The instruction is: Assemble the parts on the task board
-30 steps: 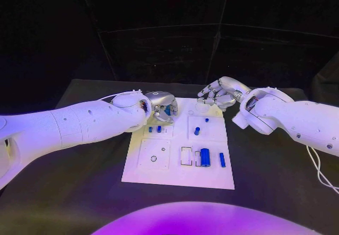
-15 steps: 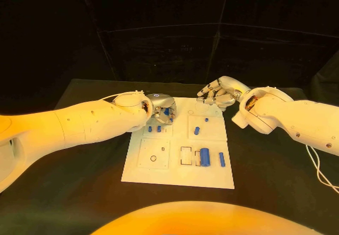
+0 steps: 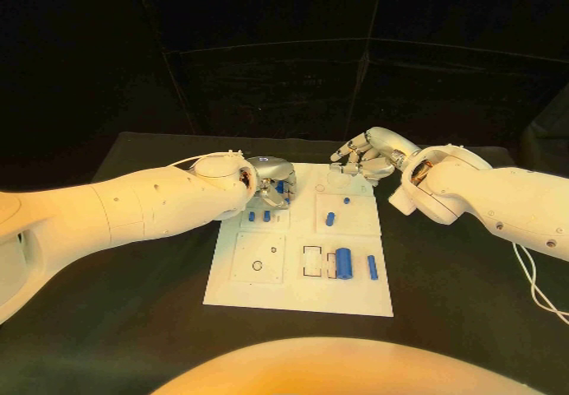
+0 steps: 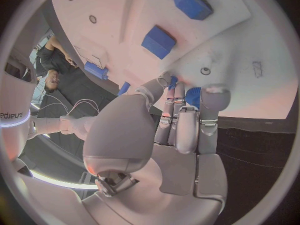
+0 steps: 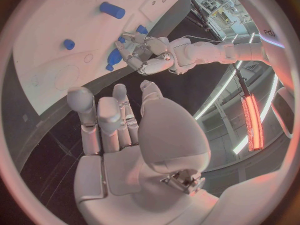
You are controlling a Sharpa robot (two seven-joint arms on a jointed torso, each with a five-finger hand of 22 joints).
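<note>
1. Left hand (image 3: 270,179) pinches a blue part (image 4: 193,96) over the task board (image 3: 303,292), at its far-left corner.
2. Right hand (image 3: 370,156) hovers empty, fingers loosely curled, at the far edge.
3. Next, I'd say: seat that part squarely.

White rectangular task board (image 3: 303,290) was the landmark. Its far-left corner was blocked by the silver left hand (image 3: 271,180), fingers closed round a small blue part (image 4: 192,96), w/ the white left arm (image 3: 118,210) barring approach from that side. The far edge, nr the right corner, was crowded by the silver right hand (image 3: 370,156), fingers curled w/ nothing in them; white right arm (image 3: 492,202) ran along the board's right side. A narrow gap lay between the hands. Mid-board obstacles: two short blue pegs (image 3: 259,216), a blue peg (image 3: 330,220), large blue cylinder (image 3: 344,263), slim blue bar (image 3: 372,268). Board's near edge and near-left area stood open from above.
</note>
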